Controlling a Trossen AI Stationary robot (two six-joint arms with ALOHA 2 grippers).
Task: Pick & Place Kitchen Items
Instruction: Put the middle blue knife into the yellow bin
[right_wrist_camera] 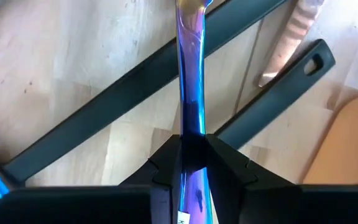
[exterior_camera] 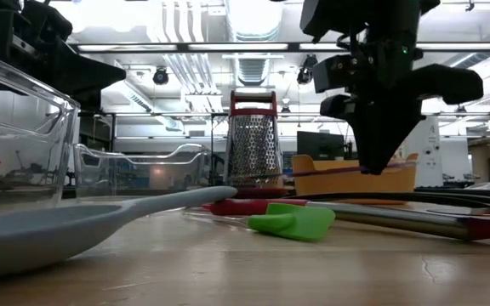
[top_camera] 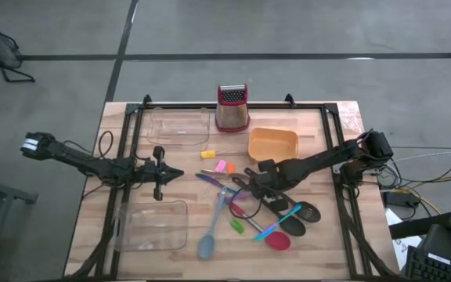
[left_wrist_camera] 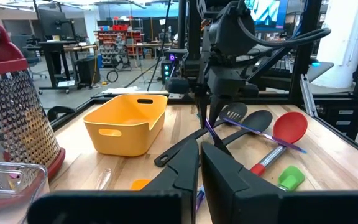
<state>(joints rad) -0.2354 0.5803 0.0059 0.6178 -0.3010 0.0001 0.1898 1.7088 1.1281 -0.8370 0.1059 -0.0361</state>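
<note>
My right gripper (top_camera: 267,187) points down over the pile of utensils at the table's middle and is shut on a thin iridescent blue-purple stick (right_wrist_camera: 190,93). Under it lie two long black spoons (only one slotted), a red-headed spoon (top_camera: 278,240), a blue stick (top_camera: 279,222), a grey-blue spatula (top_camera: 210,235) and small green (top_camera: 237,226), pink (top_camera: 229,167), orange (top_camera: 221,166) and yellow (top_camera: 207,154) blocks, all flat on the wood. My left gripper (top_camera: 178,174) hovers shut and empty left of the pile. My right gripper pinches the blue-purple stick (right_wrist_camera: 191,127) between its two fingers, somewhere along its shaft. The fingers come from above, pointing down, and lie across the stick. In the low view the stick (exterior_camera: 330,170) shows as a nearly level line above the table top.
A red-topped box grater (top_camera: 232,107) stands at the far edge, an orange bowl (top_camera: 272,144) to its right. One clear tray (top_camera: 180,128) sits at the far left, another (top_camera: 153,225) at the near left. The black frame rails (top_camera: 343,196) run along the table's sides.
</note>
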